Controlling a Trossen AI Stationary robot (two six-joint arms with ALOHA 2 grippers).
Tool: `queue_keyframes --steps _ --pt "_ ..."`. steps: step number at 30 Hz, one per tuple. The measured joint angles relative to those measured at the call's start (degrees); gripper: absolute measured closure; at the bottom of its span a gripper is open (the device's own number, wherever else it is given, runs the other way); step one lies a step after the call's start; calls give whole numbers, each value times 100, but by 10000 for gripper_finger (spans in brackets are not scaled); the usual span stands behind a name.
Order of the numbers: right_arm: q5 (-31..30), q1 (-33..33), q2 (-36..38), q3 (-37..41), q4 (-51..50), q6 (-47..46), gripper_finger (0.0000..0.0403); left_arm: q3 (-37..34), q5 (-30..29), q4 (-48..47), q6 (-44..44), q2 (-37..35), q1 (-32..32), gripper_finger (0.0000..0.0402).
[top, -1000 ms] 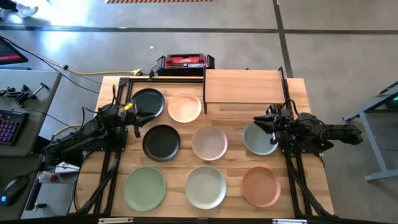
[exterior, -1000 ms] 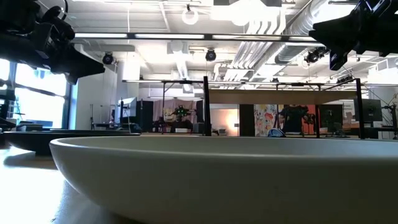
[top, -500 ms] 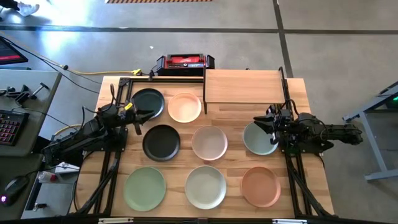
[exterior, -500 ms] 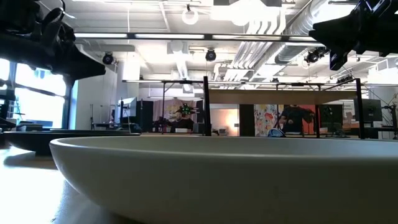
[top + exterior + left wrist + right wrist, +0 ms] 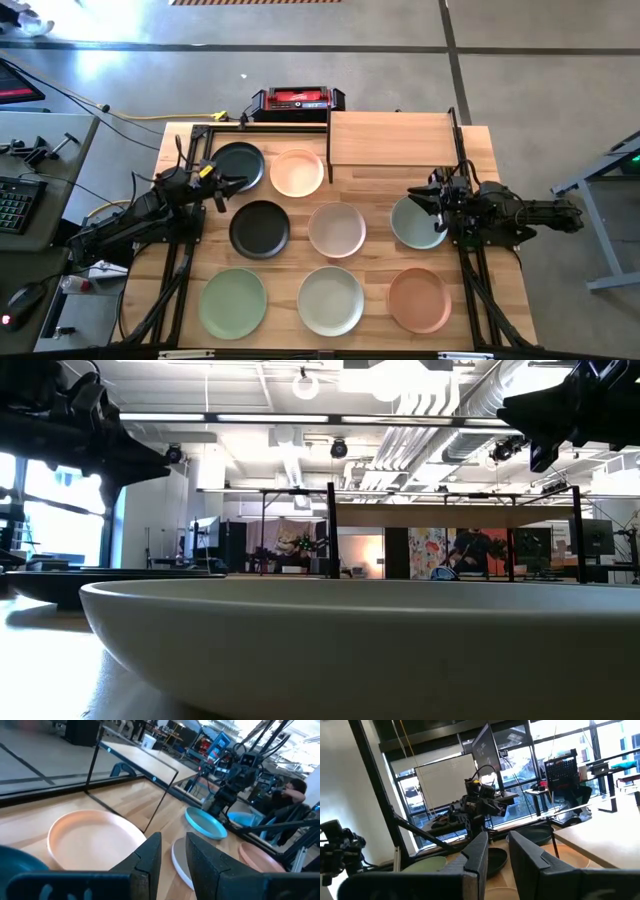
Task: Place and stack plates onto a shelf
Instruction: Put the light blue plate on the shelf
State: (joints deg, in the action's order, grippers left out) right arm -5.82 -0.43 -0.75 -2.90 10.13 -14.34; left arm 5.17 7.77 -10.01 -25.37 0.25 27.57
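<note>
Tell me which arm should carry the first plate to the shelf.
Right, probably. The right hand hovers over the round grey-blue matte plate, just below the raised light-wood shelf. The left hand, by the black round plate, sits farther away.

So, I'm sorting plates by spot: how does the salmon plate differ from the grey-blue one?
The salmon plate is warm orange-pink and lies in the near row with no arm over it. The grey-blue plate is cool-toned, lies in the middle row, and is partly covered by the right gripper. Both are round, shallow, similar in size, and flat on the table.
</note>
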Motion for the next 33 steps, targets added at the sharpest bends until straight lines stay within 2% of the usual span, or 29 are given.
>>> queue_keyframes --steps 8,16,20,29,33 --pt "2 -2 2 0 7 -238 339 0 -401 150 -92 0 4 323" --pt "-16 -1 2 0 268 -489 339 0 -683 1088 -1118 -2 4 323" --pt "-16 -1 2 0 472 -516 339 0 -745 1436 -1116 0 4 323" --pt "-18 -2 0 0 841 -412 339 0 -745 1503 -1679 0 4 323" --pt "-32 0 2 0 1199 -226 339 8 -759 2032 -1901 9 4 323"
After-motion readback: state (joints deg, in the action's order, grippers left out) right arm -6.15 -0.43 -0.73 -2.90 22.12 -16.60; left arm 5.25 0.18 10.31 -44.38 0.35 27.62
